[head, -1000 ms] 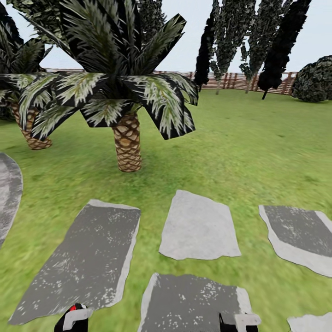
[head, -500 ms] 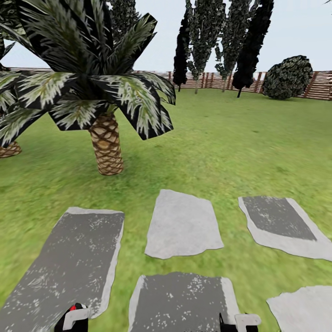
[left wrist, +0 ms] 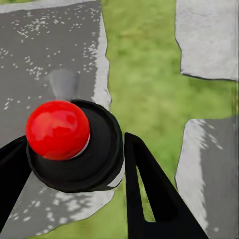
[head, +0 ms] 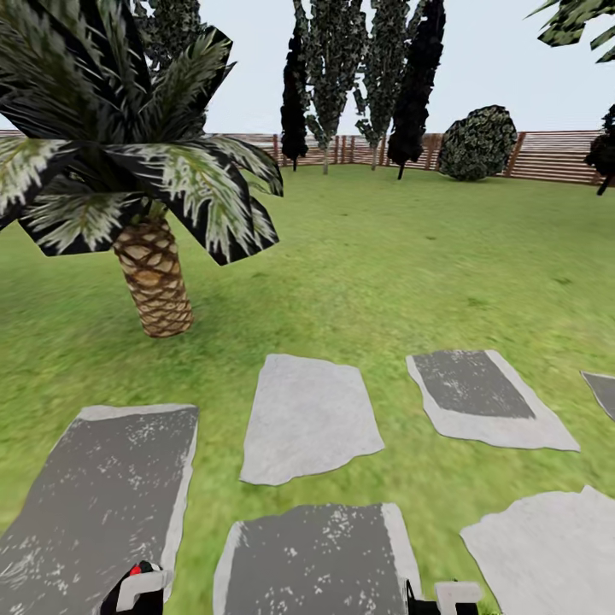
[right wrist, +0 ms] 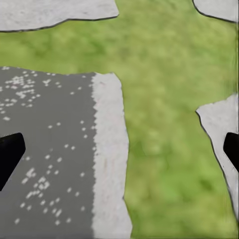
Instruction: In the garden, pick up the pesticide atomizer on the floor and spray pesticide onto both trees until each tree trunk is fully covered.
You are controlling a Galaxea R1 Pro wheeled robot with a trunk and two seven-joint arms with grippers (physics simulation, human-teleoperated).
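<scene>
Item: pesticide atomizer (left wrist: 74, 147). Dark round body with a glossy red ball top, seen from above in the left wrist view, seated between the black fingers (left wrist: 144, 194) of the left gripper (left wrist: 69, 164), which are closed against its sides. In the head view its red tip shows at 7 o'clock, low at the frame edge (head: 134, 570).

Handling, as judged: small, rigid, light; smooth sides may slip, so hold the body below the cap and leave the red top free.

Right gripper (right wrist: 119, 149): fingers spread wide, nothing between them, above a stepping stone (right wrist: 50, 149) and grass.

Surroundings: lawn (head: 384, 256) with grey stepping stones (head: 307, 418) at 6 o'clock; scaly palm (head: 154, 273) at 10 o'clock; slatted fence (head: 547, 154) and a row of tall dark trees (head: 342, 68) at 12 o'clock; round shrub (head: 478, 141) at 1 o'clock.

Pale-trunked target trees: not identified with confidence here.
</scene>
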